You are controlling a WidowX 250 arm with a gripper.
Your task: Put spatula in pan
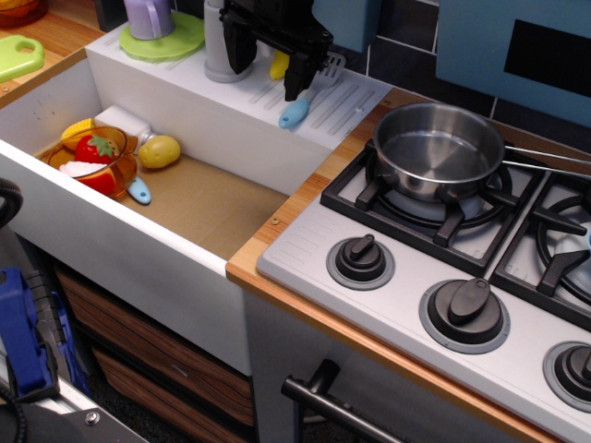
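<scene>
Broadly, largest first:
Stove [305,247]: grey toy hob on the right half of the wooden counter, with black grates and three black knobs along its front edge.
Sink [102,235]: deep white basin on the left with a brown floor; its back is a raised white ledge with a ribbed draining area.
Pan [437,150]: shiny steel, round, shallow, sitting upright on the rear left burner grate; its thin metal handle runs off to the right; nothing lies inside it.
Gripper [295,69]: black, hanging over the draining ledge at the top centre, right at the spatula; its fingers point down, one just above the blue handle; whether the jaws are spread or pinching, I cannot tell from this angle.
Spatula [309,92]: lying on the ribbed ledge behind the sink, blue handle toward the front left, grey slotted head toward the back right; well apart from the pan and left of it.
Orange bowl [92,168]: clear orange, at the sink's left end, near the front wall, holding a red strawberry-like toy; a small blue stub sticks out at its right.
Yellow toy [159,151]: rounded, on the sink floor just beside the bowl.
Green plate [180,41]: on the ledge's left end under a purple cup [148,17].
</scene>
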